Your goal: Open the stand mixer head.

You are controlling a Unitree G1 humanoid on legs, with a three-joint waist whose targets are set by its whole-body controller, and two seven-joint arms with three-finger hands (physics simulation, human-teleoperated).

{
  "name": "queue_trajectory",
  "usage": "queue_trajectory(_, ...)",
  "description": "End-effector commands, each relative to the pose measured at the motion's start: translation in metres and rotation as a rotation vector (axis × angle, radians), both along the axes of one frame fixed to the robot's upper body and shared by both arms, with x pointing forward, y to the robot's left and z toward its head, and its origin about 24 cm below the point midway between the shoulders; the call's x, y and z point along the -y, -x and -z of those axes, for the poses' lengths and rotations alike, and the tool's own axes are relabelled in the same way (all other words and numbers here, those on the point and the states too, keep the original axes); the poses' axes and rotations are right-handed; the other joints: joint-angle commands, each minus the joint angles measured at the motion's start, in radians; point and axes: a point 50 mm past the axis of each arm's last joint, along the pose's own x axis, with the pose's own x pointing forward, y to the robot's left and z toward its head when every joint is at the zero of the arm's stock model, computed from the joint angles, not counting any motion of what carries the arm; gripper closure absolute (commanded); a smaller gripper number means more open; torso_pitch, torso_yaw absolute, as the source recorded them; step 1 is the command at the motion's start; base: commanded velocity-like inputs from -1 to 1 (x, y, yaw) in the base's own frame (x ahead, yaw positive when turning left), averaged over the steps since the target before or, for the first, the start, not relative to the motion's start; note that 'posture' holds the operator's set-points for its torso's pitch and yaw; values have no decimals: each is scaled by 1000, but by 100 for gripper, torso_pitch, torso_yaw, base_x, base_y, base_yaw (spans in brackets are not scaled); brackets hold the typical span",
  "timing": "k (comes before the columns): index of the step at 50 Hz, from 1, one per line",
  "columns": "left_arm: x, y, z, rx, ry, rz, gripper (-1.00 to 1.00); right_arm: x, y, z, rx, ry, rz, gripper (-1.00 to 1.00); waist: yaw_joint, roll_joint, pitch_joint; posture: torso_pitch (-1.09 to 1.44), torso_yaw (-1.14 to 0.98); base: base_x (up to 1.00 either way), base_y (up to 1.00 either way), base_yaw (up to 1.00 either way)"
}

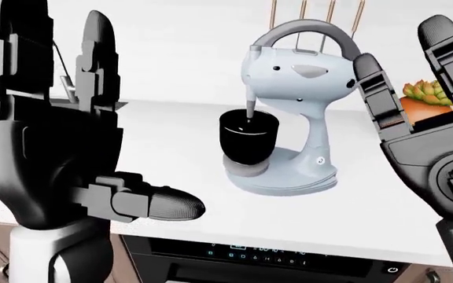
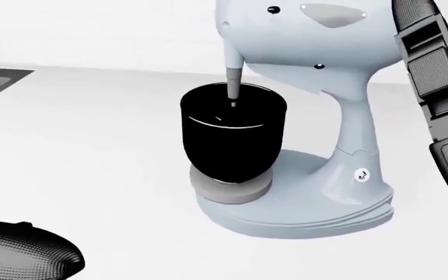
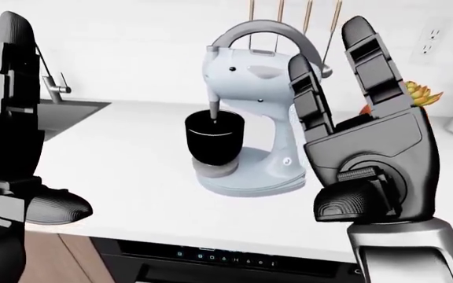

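Observation:
A pale blue stand mixer stands on the white counter. Its head is down, with the beater shaft reaching into the black bowl. A grey handle arches over the head. My left hand is raised at the left of the left-eye view, fingers spread open, clear of the mixer. My right hand is raised to the right of the mixer, fingers open and upright beside the head, holding nothing.
A sink with a faucet is set in the counter at the left. A potted succulent stands behind my right hand. An appliance control panel runs below the counter edge. Wooden utensil handles rise behind the mixer.

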Motion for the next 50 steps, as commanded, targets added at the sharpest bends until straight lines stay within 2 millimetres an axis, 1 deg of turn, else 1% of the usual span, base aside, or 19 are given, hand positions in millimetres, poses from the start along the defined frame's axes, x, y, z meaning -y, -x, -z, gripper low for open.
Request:
queue_trajectory(1,-1,4,-6,45,2,-1,-100,-1,1,-3,11,8,-13,-100,1,1,1,-38,0,0,0,0)
queue_trajectory(5,-1,3,-6,45,2,-2,-100,1,2,-2,3,8,-15,-100,1,0,2,-38,0,0,0,0)
queue_trajectory(14,-1,3,-7,46,1,-6,-100,5,1,12,-56,27,4,-100,5,-4,4,-38,0,0,0,0)
queue_trajectory(19,-1,3,-6,45,1,-5,-100,8,2,16,-75,33,15,-100,7,-4,4,-38,0,0,0,0)
queue_trajectory(30,-1,3,-6,45,2,-6,-100,9,2,32,-119,54,34,-100,7,-6,3,-38,0,0,0,0)
queue_trajectory(41,-1,3,-6,46,3,-7,-100,2,0,51,-176,85,57,-100,5,-3,-1,-38,0,0,0,0)
queue_trajectory(50,-1,3,-6,45,5,-6,-100,-3,1,62,-209,105,52,-100,4,-1,-4,-38,0,0,0,0)
